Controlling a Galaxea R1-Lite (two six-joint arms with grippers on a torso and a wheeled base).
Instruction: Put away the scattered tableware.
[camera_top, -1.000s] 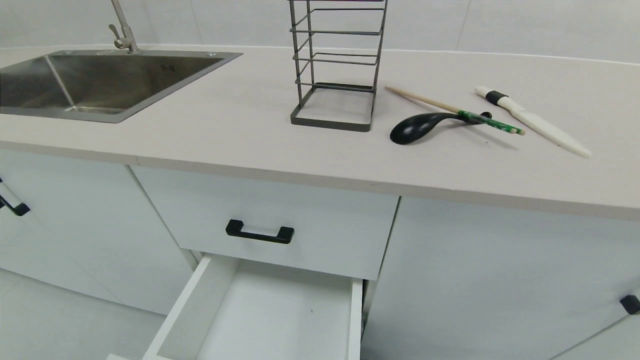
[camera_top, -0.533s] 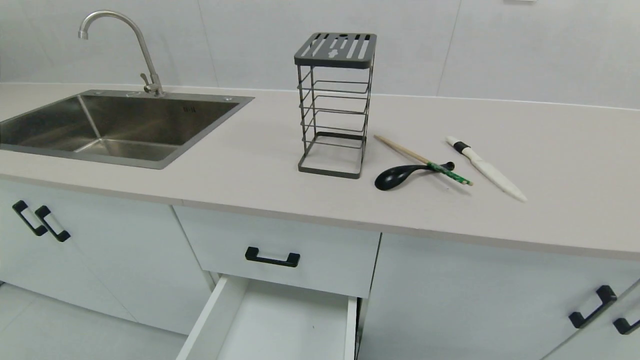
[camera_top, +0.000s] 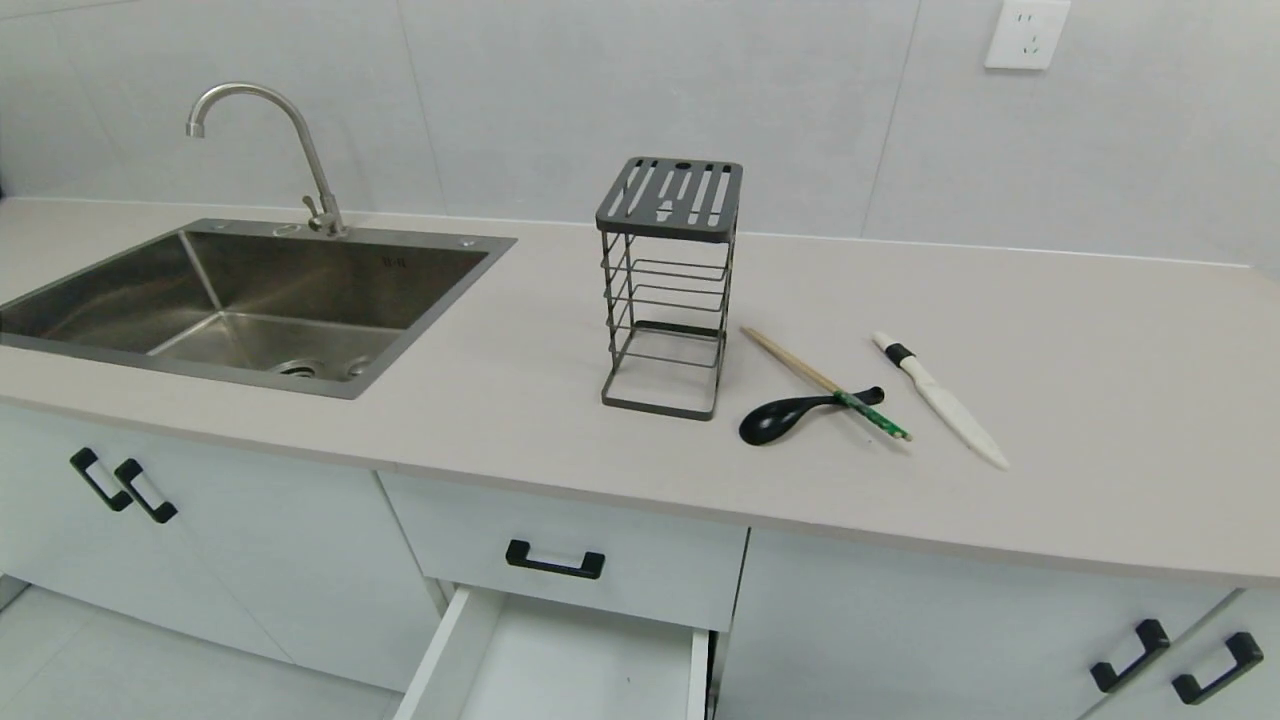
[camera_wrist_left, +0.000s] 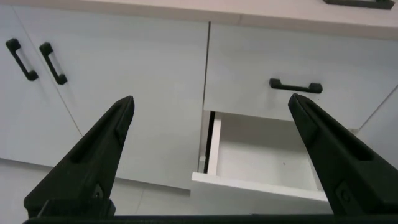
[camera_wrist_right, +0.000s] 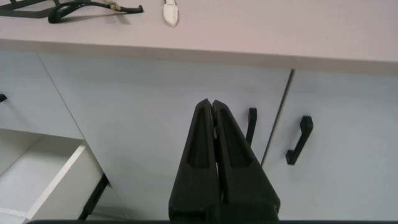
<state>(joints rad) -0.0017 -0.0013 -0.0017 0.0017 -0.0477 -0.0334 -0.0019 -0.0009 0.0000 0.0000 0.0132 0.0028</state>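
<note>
On the pale countertop (camera_top: 500, 400) lie a black spoon (camera_top: 775, 421), wooden chopsticks with green tips (camera_top: 825, 383) resting across its handle, and a white knife with a black band (camera_top: 940, 400). A dark wire cutlery rack (camera_top: 665, 285) stands upright to their left. Below the counter a white drawer (camera_top: 560, 670) is pulled out with nothing in it. My left gripper (camera_wrist_left: 211, 106) is open, low in front of the cabinets facing that drawer (camera_wrist_left: 267, 162). My right gripper (camera_wrist_right: 212, 109) is shut with nothing held, below the counter edge near the spoon (camera_wrist_right: 74, 10) and knife tip (camera_wrist_right: 170, 12).
A steel sink (camera_top: 240, 300) with a curved tap (camera_top: 290, 150) fills the counter's left part. Cabinet doors with black handles (camera_top: 125, 485) flank the drawers, and a closed drawer with a black handle (camera_top: 555, 560) sits above the pulled-out one. A wall socket (camera_top: 1027, 33) is at the back right.
The head camera has tilted up and pulled back, so the counter, rack and tableware sit lower and smaller in the picture. The things themselves have not moved.
</note>
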